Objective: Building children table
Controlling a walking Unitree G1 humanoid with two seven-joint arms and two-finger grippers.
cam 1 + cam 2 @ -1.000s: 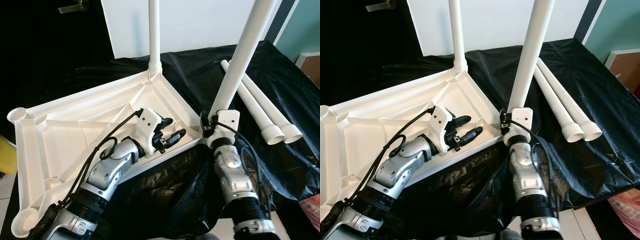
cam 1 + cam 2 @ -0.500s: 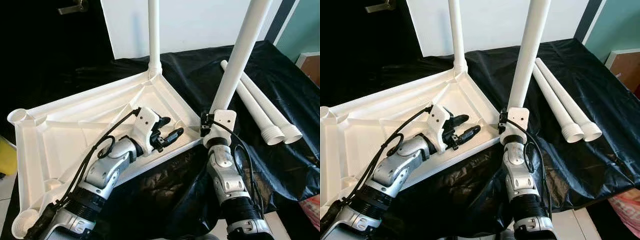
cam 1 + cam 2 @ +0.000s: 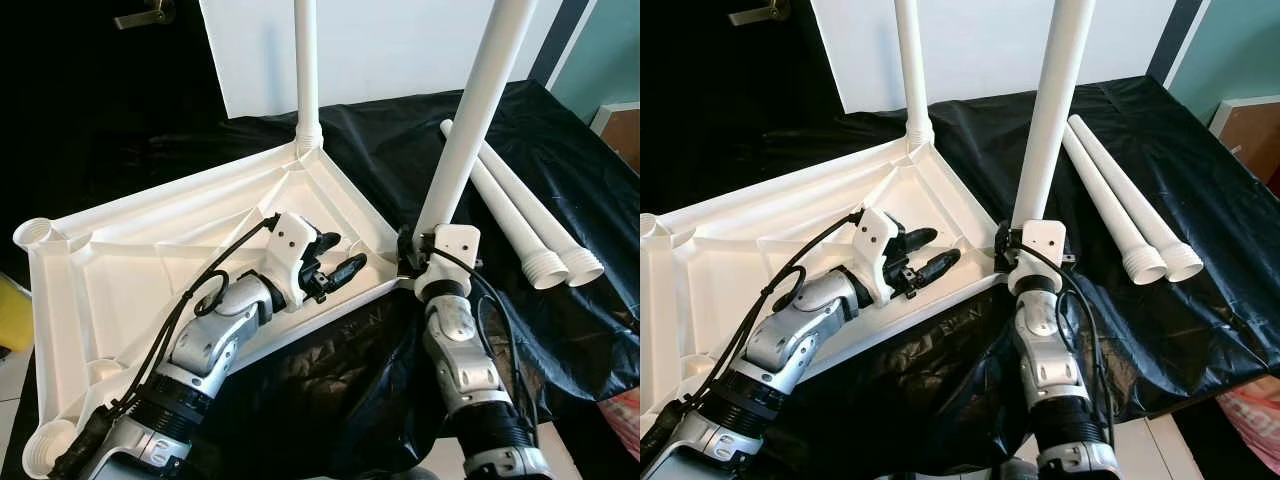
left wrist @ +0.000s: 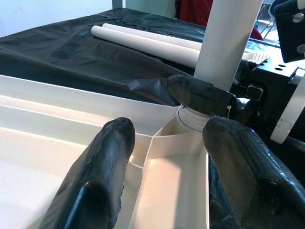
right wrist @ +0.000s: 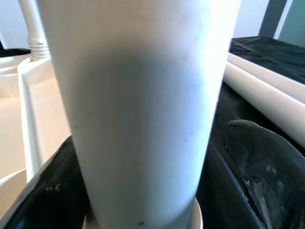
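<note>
Black sheeting (image 3: 560, 190) carries the upturned tabletop (image 3: 150, 260); right gripper (image 3: 1012, 256) clasps a leg (image 3: 462, 140) seating at its near corner socket, left gripper (image 3: 335, 262) open, hovering over the tabletop

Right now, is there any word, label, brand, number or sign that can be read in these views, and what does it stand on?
None can be read.
The upturned white tabletop, the two fitted legs and the two loose legs on the black sheet bear no print that shows.
The left gripper and right gripper carry no legible marking.
</note>
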